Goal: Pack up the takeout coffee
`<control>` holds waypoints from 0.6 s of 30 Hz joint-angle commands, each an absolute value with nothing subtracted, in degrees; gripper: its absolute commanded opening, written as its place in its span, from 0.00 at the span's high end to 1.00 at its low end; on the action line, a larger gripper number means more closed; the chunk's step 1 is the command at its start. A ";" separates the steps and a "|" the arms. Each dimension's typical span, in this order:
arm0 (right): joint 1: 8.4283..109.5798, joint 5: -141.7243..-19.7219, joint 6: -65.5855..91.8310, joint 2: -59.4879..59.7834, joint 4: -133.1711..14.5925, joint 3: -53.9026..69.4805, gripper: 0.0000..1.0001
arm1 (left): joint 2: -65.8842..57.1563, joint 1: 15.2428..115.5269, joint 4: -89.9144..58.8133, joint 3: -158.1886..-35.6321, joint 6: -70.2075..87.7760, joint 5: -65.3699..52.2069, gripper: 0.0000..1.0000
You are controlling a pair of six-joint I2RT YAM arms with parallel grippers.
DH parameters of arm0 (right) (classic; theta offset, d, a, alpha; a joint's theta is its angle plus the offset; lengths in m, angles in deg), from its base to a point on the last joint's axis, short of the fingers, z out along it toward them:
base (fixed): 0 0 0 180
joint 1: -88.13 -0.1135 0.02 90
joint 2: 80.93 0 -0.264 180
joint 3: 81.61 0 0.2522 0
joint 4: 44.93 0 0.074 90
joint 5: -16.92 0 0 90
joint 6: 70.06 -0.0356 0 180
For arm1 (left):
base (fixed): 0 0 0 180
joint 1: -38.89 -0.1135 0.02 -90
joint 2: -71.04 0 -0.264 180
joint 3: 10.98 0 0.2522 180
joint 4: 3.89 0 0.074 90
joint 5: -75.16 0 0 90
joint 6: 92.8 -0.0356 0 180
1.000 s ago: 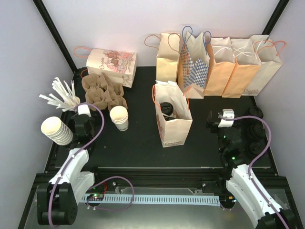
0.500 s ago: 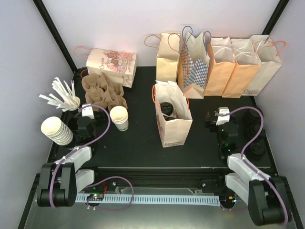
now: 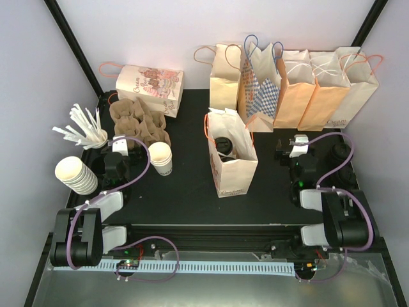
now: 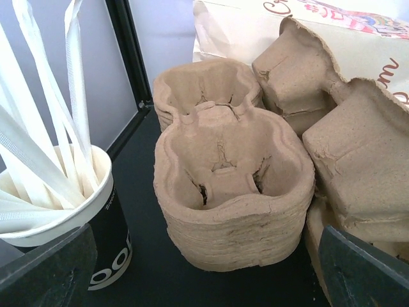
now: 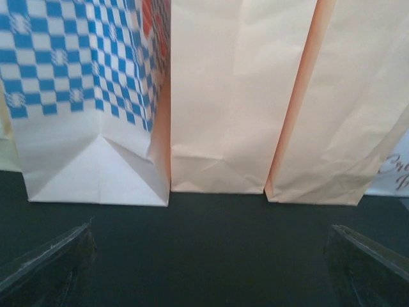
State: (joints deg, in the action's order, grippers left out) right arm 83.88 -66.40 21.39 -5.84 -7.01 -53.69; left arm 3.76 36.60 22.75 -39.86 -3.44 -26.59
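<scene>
a matte black surface (image 3: pixel 185 185) carries mostly paper and pulp. at the far left, stacks of moulded pulp cup carriers (image 4: pixel 230 185) sit nested, rough and fibrous, grey-brown, with rounded lobes and torn-looking slits in the wells. beside them a white paper cup with a dark band (image 4: pixel 96 230) holds a fan of thin, paper-wrapped straws (image 4: pixel 45 128). a tilted stack of smooth, lidless white cups (image 3: pixel 75 176) lies near the left edge, and a shorter upright stack (image 3: pixel 160 157) stands just right of the left arm. a printed cream bag (image 3: pixel 150 82) lies on its side behind the carriers.

along the back stands a row of open paper bags with cord handles: one in blue-and-white check (image 5: pixel 83 64), the plain peach ones (image 5: pixel 223 96) creased sharply at their bases. glossy black lids (image 3: pixel 339 153) sit by the right edge.

the takeout coffee (image 3: pixel 223 146) is down inside the open cream bag (image 3: pixel 233 173) standing mid-surface; only its round black lid shows through the mouth, and the cup beneath is hidden by the bag's walls.

the left jaws stand spread, dark fingertips (image 4: pixel 51 272) at the corners of the wrist view, facing the carriers and touching nothing. the right jaws are spread too, fingertips (image 5: pixel 364 268) wide apart, empty, facing the foot of the bag row.
</scene>
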 commanded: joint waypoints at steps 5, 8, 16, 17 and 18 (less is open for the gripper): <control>84.68 -62.31 19.98 -0.65 3.25 -53.46 0.00 | 3.93 36.33 26.11 -41.09 -6.12 -22.77 0.03; 84.58 -62.04 19.79 -0.30 3.74 -53.31 0.00 | 3.70 36.50 25.95 -41.31 -6.99 -20.19 0.02; 84.61 -62.10 19.75 -0.70 2.22 -52.85 0.00 | -8.04 38.44 51.60 -34.95 -5.05 -14.78 0.01; 84.66 -62.14 19.76 -0.69 2.18 -52.82 0.00 | -10.54 38.37 54.21 -35.47 -5.53 -14.84 0.01; 84.70 -62.15 19.72 -0.76 2.01 -52.79 0.00 | -10.35 38.58 51.43 -36.38 -5.39 -14.89 0.01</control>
